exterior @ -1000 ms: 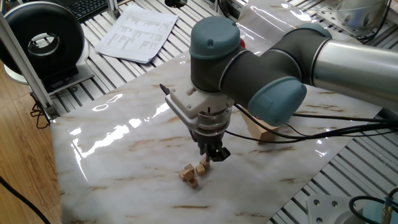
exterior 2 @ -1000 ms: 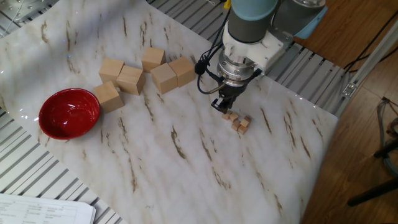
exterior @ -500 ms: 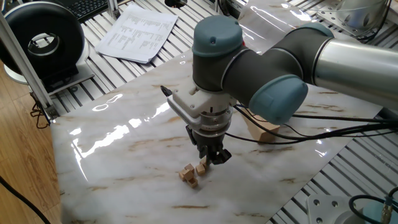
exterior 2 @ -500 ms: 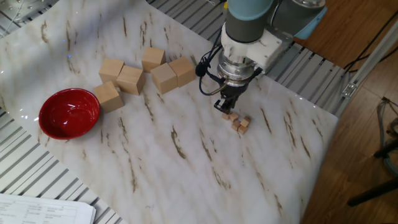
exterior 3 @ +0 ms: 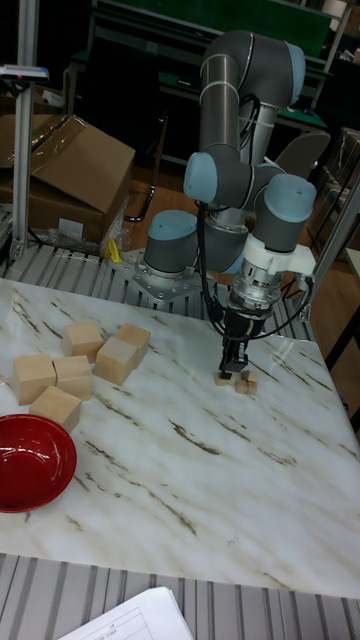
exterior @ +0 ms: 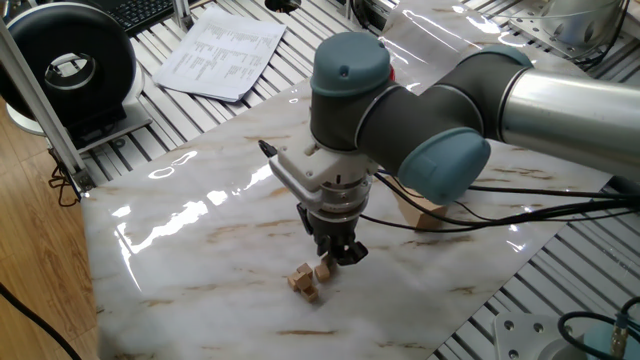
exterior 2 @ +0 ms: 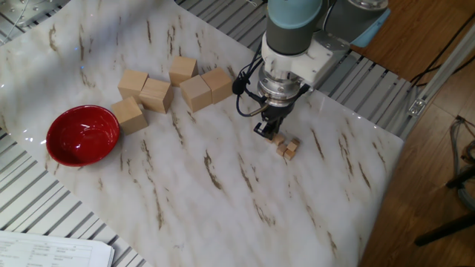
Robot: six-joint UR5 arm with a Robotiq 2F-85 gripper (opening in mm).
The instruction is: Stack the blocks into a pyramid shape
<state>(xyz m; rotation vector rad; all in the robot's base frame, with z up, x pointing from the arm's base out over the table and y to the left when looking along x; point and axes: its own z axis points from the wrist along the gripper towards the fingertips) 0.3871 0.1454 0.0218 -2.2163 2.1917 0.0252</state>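
The blocks, tiny light-tan cubes, lie in a loose cluster on the marble table (exterior: 180, 250), near its edge: one block (exterior: 299, 278), a second (exterior: 311, 292), a third (exterior: 323, 270) and at least a fourth. The same cluster (exterior 2: 286, 146) (exterior 3: 240, 380) shows in the other two views. One block rests on others in a little pile. My gripper (exterior: 338, 253) (exterior 2: 268, 130) (exterior 3: 233, 362) points straight down, just above and beside the cluster's inner side. Its black fingers are close together and I see nothing between them.
Several large pale wooden blocks (exterior 2: 171, 85) sit grouped toward the far side, with a red bowl (exterior 2: 83, 135) beside them. Black cables (exterior: 520, 215) hang from the arm over the table. Papers (exterior: 220, 50) lie off the table on the slatted bench.
The gripper has come down a little and edged closer to the small cubes. The cubes have not moved.
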